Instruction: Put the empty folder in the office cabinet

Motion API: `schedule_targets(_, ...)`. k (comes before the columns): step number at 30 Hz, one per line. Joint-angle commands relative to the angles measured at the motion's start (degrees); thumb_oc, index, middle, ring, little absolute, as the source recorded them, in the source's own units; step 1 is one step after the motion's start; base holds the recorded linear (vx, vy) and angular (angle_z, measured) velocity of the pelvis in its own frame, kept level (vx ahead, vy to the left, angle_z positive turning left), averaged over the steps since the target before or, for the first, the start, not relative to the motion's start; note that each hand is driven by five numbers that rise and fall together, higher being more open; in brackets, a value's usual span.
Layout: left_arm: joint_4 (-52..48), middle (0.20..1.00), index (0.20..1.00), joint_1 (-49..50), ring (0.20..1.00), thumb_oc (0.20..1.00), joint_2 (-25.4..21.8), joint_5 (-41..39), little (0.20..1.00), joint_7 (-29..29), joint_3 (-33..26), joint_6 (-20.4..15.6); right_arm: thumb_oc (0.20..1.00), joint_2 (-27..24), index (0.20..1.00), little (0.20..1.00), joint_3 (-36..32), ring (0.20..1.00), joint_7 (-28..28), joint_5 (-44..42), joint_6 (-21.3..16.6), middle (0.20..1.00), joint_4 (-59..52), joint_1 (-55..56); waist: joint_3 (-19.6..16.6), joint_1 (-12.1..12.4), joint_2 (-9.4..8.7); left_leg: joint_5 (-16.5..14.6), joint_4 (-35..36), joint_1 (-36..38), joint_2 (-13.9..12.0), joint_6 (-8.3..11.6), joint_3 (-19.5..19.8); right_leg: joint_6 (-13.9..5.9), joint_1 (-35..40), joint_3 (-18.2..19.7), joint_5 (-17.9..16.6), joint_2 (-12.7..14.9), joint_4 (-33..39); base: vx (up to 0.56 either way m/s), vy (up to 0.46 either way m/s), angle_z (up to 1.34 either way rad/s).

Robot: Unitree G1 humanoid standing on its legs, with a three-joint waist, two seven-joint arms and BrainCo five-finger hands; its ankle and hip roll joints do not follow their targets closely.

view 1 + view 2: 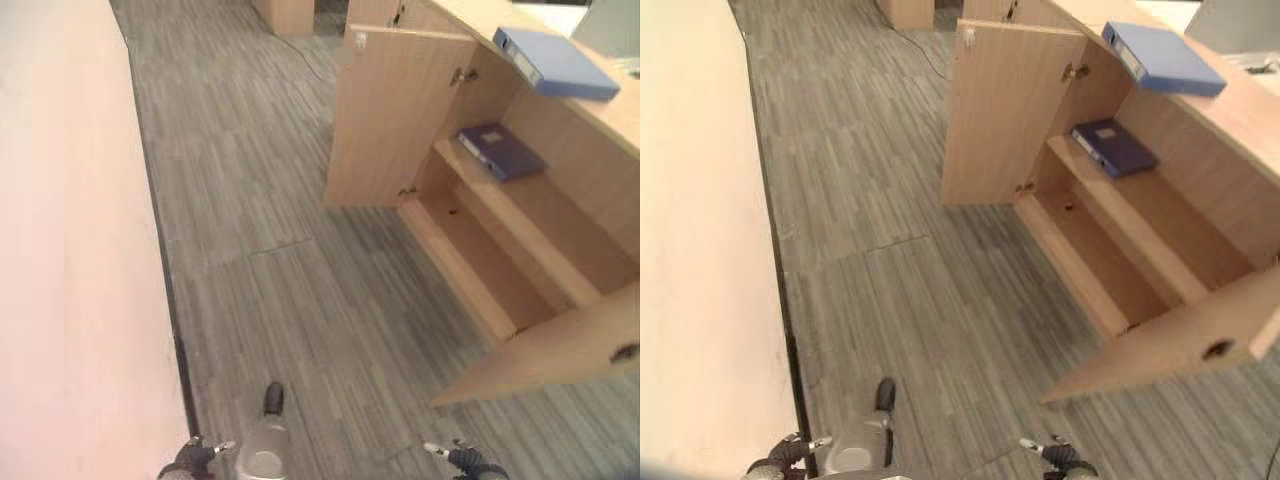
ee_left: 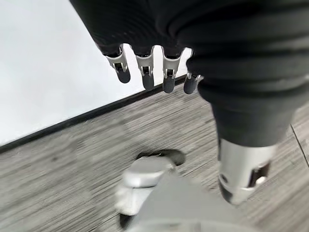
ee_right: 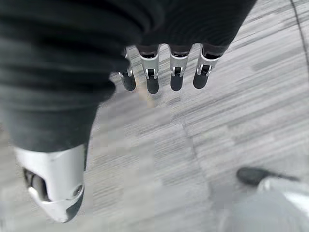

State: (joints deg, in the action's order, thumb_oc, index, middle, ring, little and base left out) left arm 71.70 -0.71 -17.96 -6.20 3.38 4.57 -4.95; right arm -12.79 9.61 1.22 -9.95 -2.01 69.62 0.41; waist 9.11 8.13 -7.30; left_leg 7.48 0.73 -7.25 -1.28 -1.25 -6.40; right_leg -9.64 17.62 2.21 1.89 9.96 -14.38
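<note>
A light blue folder [image 1: 555, 62] lies flat on top of the wooden office cabinet [image 1: 520, 270] at the right. A darker blue folder [image 1: 500, 150] lies on the cabinet's upper shelf, and the lower shelf [image 1: 480, 265] is bare. Both cabinet doors stand open: the far door [image 1: 395, 120] and the near door [image 1: 560, 350]. My left hand [image 1: 195, 457] and right hand [image 1: 468, 460] hang low at the bottom edge, far from the cabinet. In the wrist views the left hand's fingers [image 2: 145, 72] and the right hand's fingers [image 3: 152, 77] are relaxed over the floor and hold nothing.
A pale wall [image 1: 70, 250] with a dark skirting runs along the left. Grey striped floor [image 1: 280, 280] stretches between the wall and the cabinet. The near open door juts out into the floor at the lower right. More wooden furniture [image 1: 285, 12] stands at the far end.
</note>
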Motion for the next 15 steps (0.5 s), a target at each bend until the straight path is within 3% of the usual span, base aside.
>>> schedule_targets(1,-2.63,1.000,1.000,0.34,1.000,1.000,-0.23,1.52,1.000,0.50,2.12,-0.24,1.000,-3.56,1.000,1.000,1.26,1.000,0.05,0.68,-0.91,1.000,-2.94,-2.82,-2.40,1.40,2.25,1.83,0.33,-5.77,-4.78,4.49,1.49,-3.50,-2.47,1.54,-1.59,-1.56,-0.43,0.20,0.274,0.12)
schedule_targets(2,-2.64,1.000,1.000,0.33,1.000,1.000,-0.25,1.52,1.000,0.50,2.11,-0.23,1.000,-3.55,1.000,1.000,1.26,1.000,0.05,0.68,-0.91,1.000,-2.94,-2.84,-2.42,1.46,2.17,1.79,0.32,-5.79,-4.73,4.45,1.39,-3.55,-2.59,1.62,-1.52,-1.47,-0.54,0.25,0.348,0.17)
schedule_targets(3,-3.73,1.000,1.000,-0.57,1.000,1.000,-1.40,1.06,1.000,0.68,2.20,-0.39,1.000,-3.37,1.000,1.000,0.67,1.000,0.21,0.11,-0.84,1.000,-3.46,-3.85,-1.54,0.85,3.63,-1.05,1.24,-2.31,-3.84,2.34,0.64,-5.36,-8.98,-1.09,-10.30,-1.80,-12.23,0.25,0.347,0.07)
schedule_targets(5,-4.35,1.000,1.000,-1.00,1.000,1.000,-1.71,0.20,1.000,0.79,1.96,-0.34,1.000,-3.35,1.000,1.000,0.40,1.000,0.36,-0.31,-0.94,1.000,-3.75,-4.18,-0.80,0.22,5.16,-2.67,1.78,0.53,-3.63,1.29,0.18,-5.36,-11.04,-4.56,-13.37,-1.56,-17.50,0.24,0.300,-0.06)
schedule_targets(7,-4.52,1.000,1.000,-1.24,1.000,1.000,-1.77,0.27,1.000,0.92,1.96,-0.24,1.000,-3.32,1.000,1.000,0.16,1.000,0.38,-0.06,-0.89,1.000,-3.58,-4.14,-0.22,-0.03,6.23,-3.53,1.84,1.84,-3.59,0.69,0.34,-5.36,-12.56,-5.46,-13.23,-1.97,-20.67,0.16,0.162,0.12)
schedule_targets(8,-4.78,1.000,1.000,-1.37,1.000,1.000,-1.91,0.06,1.000,0.87,1.88,-0.39,1.000,-3.13,1.000,1.000,0.17,1.000,0.36,0.12,-0.89,1.000,-3.61,-4.10,0.25,-0.66,6.90,-4.34,2.16,3.68,-3.40,0.30,0.87,-5.36,-15.26,-5.95,-11.87,-2.30,-23.71,0.41,0.315,0.12)
schedule_targets(9,-5.41,1.000,1.000,-1.81,1.000,1.000,-1.61,0.13,1.000,0.79,2.37,-0.62,1.000,-3.16,1.000,1.000,0.33,1.000,0.31,0.27,-0.94,1.000,-3.59,-3.70,1.04,-2.28,8.21,-5.41,3.05,6.87,-2.61,0.14,1.44,-4.61,-19.55,-7.82,-8.28,-4.29,-22.60,0.34,0.232,0.02)
schedule_targets(11,-5.42,1.000,1.000,-2.21,1.000,1.000,-1.51,0.41,1.000,0.78,2.71,-0.72,1.000,-3.29,1.000,1.000,0.36,1.000,0.38,0.22,-0.91,1.000,-3.48,-3.49,1.98,-3.43,8.19,-6.34,3.05,8.66,-1.91,0.25,1.56,-4.42,-20.58,-9.85,-5.26,-3.59,-21.15,0.36,0.115,0.04)
schedule_targets(12,-6.08,1.000,1.000,-2.66,1.000,1.000,-1.45,0.45,1.000,0.60,3.33,-0.80,1.000,-3.53,1.000,1.000,0.16,1.000,0.57,0.23,-0.88,1.000,-3.35,-3.17,2.47,-4.47,8.44,-8.05,3.44,11.14,-1.80,0.91,1.43,-2.15,-22.10,-15.15,-0.02,-1.84,-14.74,0.57,0.040,0.22)
schedule_targets(13,-6.70,1.000,1.000,-3.14,1.000,1.000,-1.17,0.54,1.000,0.39,4.07,-0.86,1.000,-3.69,1.000,1.000,0.10,1.000,0.80,0.48,-0.65,1.000,-3.02,-2.97,2.58,-5.68,8.44,-9.67,3.89,13.57,-1.30,1.35,1.48,-0.19,-24.90,-18.42,0.69,-1.46,-7.90,0.57,-0.019,0.29)
schedule_targets(15,-6.89,1.000,1.000,-3.10,1.000,1.000,-1.02,0.68,1.000,0.33,4.25,-0.89,1.000,-3.82,1.000,1.000,0.07,1.000,0.78,0.48,-0.57,1.000,-2.91,-2.83,2.78,-6.44,8.27,-10.80,4.08,15.21,-0.94,1.64,1.58,-0.02,-25.69,-19.10,-0.38,-1.45,-4.11,0.30,-0.045,0.01)
